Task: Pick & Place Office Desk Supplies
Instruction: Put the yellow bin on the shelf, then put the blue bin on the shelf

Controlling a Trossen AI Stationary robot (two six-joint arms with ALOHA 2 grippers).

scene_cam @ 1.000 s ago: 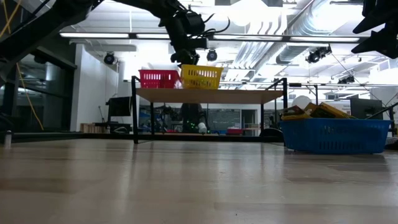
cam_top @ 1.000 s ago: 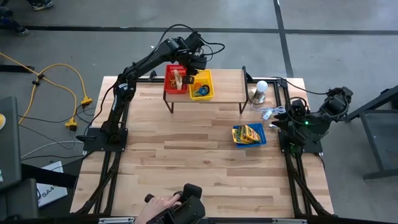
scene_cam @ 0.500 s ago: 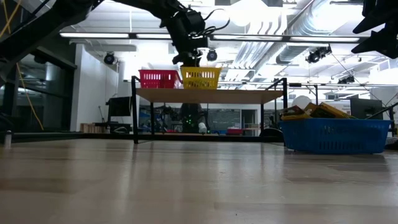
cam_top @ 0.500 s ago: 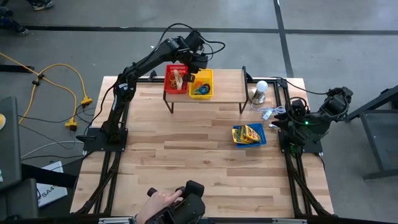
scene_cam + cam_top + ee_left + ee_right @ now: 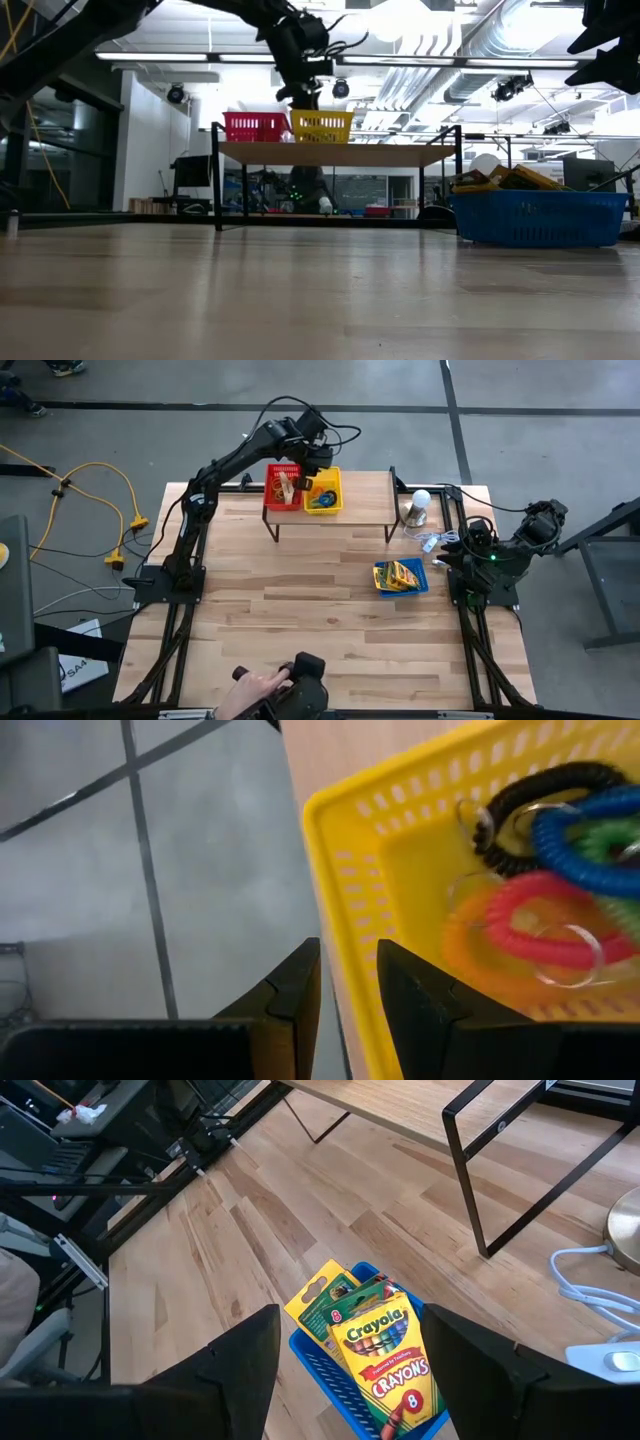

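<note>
Your left gripper (image 5: pixel 345 990) is clamped across the wall of the yellow basket (image 5: pixel 335 482). Over the last second it has nudged that basket a little toward the back edge of the raised shelf (image 5: pixel 365 505), beside the red basket (image 5: pixel 282 472). The coiled rings (image 5: pixel 560 840) lie inside, so this looks like tidying. The right gripper (image 5: pixel 350 1335) waits by the desk's right edge with its fingers apart to the right of the crayon boxes (image 5: pixel 385 1350).
</note>
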